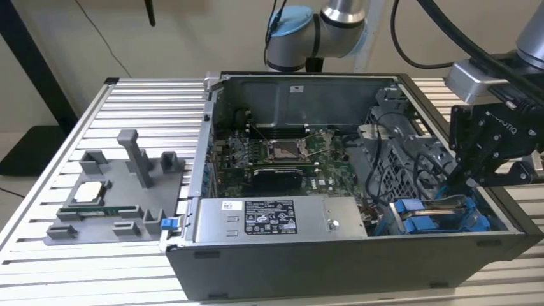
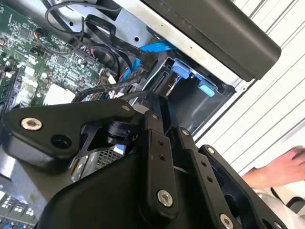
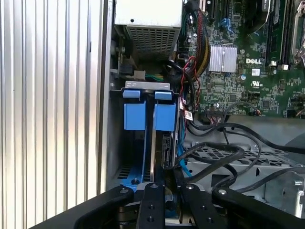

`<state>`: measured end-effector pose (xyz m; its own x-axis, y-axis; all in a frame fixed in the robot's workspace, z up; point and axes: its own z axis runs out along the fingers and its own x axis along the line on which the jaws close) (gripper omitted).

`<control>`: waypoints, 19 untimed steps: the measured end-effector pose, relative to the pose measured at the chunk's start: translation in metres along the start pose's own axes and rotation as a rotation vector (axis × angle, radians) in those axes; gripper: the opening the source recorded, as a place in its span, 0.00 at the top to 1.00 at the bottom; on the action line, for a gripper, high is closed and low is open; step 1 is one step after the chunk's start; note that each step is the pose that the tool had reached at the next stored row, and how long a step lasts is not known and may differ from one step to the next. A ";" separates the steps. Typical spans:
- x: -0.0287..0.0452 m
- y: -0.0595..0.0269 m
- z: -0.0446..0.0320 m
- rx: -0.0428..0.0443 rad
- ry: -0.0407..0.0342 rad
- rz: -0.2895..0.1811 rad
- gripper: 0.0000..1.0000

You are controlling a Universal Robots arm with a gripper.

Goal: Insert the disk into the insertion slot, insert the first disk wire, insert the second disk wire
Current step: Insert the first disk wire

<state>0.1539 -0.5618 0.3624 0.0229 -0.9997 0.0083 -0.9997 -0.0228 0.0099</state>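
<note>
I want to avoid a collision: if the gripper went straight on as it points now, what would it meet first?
Probably the disk, its blue carrier standing in the slot directly ahead of the gripper in the first wrist view. Black cables lie beside that line; depth is unclear.

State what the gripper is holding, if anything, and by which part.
It cannot be told. The gripper is close over the disk, which stands on edge in the insertion slot, but any contact is hidden.
</note>
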 end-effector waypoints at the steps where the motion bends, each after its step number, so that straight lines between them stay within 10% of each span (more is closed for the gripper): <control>1: 0.0000 0.0000 0.0000 0.0000 0.0000 0.000 1.00; 19: -0.0003 -0.0056 0.0162 0.0002 -0.0094 0.000 1.00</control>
<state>0.1593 -0.5615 0.3462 0.0229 -0.9997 -0.0011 -0.9997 -0.0229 0.0097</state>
